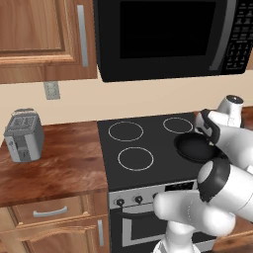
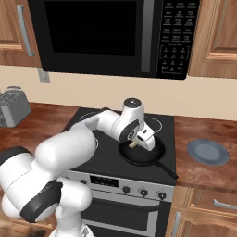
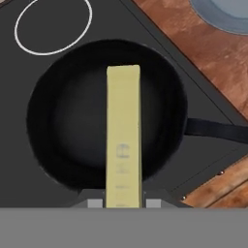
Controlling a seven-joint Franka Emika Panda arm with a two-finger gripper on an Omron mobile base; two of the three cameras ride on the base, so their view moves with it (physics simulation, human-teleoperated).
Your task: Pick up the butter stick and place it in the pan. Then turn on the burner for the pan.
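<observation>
While the gripper (image 2: 135, 144) hangs clamped on the butter stick (image 3: 123, 135) above the pan (image 3: 63, 121), a tilted release could drop it across the rim.

One pan (image 3: 72, 145), one butter stick (image 3: 123, 135), one plate (image 2: 208, 152) (grey-blue), one toaster (image 1: 23, 135).

I see the black stovetop (image 2: 111, 155) carrying the pan (image 2: 141, 155); the wooden counter (image 1: 59, 165) bears a toaster (image 1: 23, 135) and, beyond the stove, a plate (image 2: 208, 152).
</observation>
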